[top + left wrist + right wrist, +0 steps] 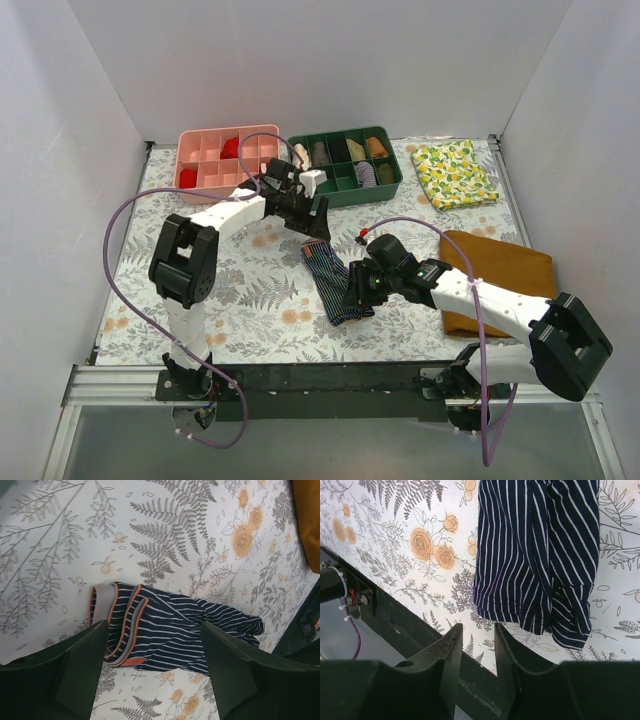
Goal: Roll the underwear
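Observation:
The underwear [335,282] is dark navy with thin stripes and lies folded into a long narrow strip on the floral table cover, near the middle. In the left wrist view it [165,612] shows its grey and orange waistband end folded over at the left. My left gripper [312,225] hovers above the strip's far end, open wide and empty [154,630]. My right gripper [356,294] is at the strip's near right side. In the right wrist view its jaws [477,630] stand a narrow gap apart and empty, just off the hem of the underwear [535,555].
A pink tray [228,131] and a green tray [395,178] with rolled items stand at the back. A lemon-print cloth [455,172] lies at the back right. A mustard-brown cloth [500,280] lies right of the underwear. The black front rail [395,625] is close to my right gripper.

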